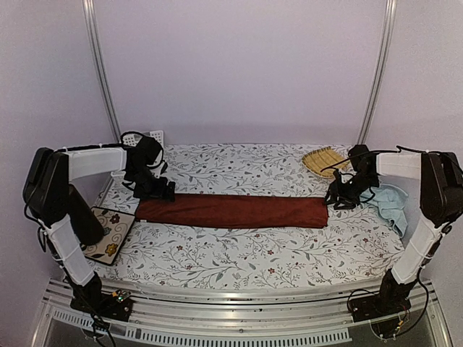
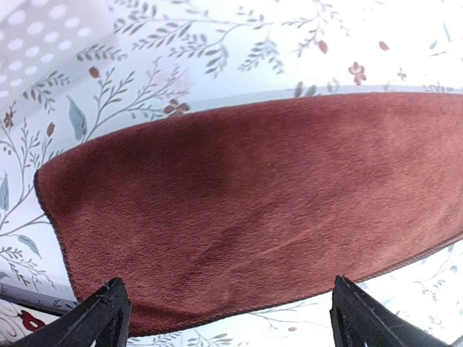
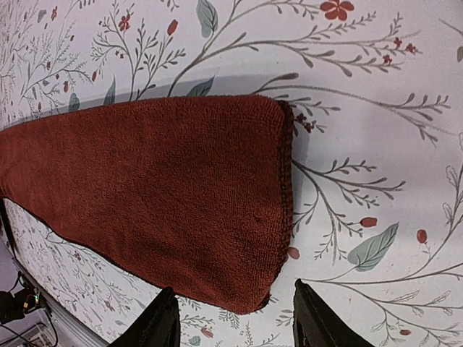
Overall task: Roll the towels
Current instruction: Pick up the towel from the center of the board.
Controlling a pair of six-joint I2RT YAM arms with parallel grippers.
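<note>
Wrist views show left gripper [image 2: 228, 293] and right gripper [image 3: 235, 296] spread (empty) over red towel [image 2: 253, 195].

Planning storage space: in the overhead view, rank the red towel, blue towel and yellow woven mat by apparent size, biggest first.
1. The red towel, clearly largest.
2. The blue towel and yellow woven mat look about alike. The towel is bunched and the mat lies farther back, so I won't rank them.

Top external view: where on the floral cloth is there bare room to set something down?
Widest: the floral cloth in front of the rust-red towel. Also behind it, left of the bamboo mat. Crowded: the right end, with the right claw and light blue towel.
</note>
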